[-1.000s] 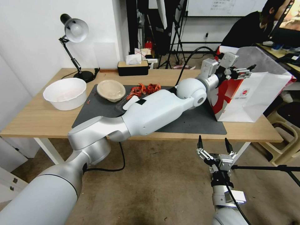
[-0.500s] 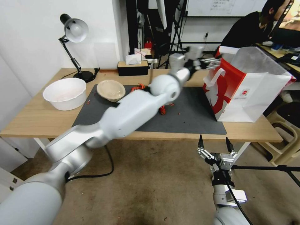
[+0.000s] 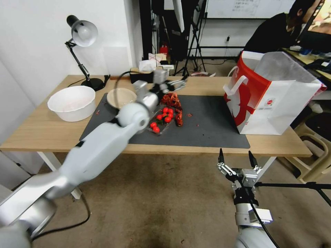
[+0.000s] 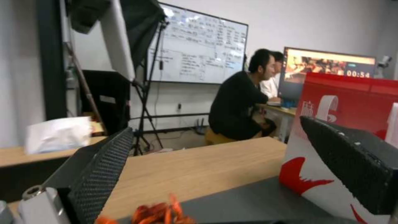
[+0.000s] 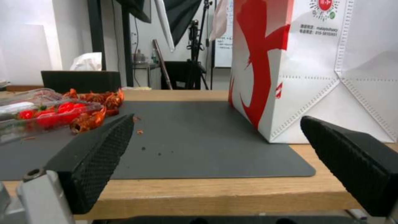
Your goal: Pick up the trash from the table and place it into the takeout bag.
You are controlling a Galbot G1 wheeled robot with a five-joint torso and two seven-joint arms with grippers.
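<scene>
On the table [image 3: 38, 132] a dark grey mat [image 3: 210, 129] carries the trash: a heap of red shellfish shells [image 3: 173, 101], a clear plastic tray of red tomatoes [image 3: 160, 121] and a beige paper bowl [image 3: 121, 97]. My left gripper [image 3: 180, 83] moves open and empty well above the far side of the shells [image 4: 159, 213]; its wrist view shows wide-spread fingers [image 4: 104, 168]. The red-and-white takeout bag [image 3: 272, 100] stands open at the mat's right end. In front of the table's front edge, a little above table height, my right gripper [image 3: 236, 159] is held open, facing the bag [image 5: 307, 71] and the tray [image 5: 45, 116].
A large white bowl [image 3: 71, 102] and a desk lamp [image 3: 82, 34] stand at the table's left. A black tissue box [image 3: 146, 74] sits at the far edge. A white chair [image 3: 315, 151] is beside the table's right end.
My left arm has swung left from the bag's mouth across the mat to above the shells. The tray of tomatoes is now uncovered. The right arm has not moved.
</scene>
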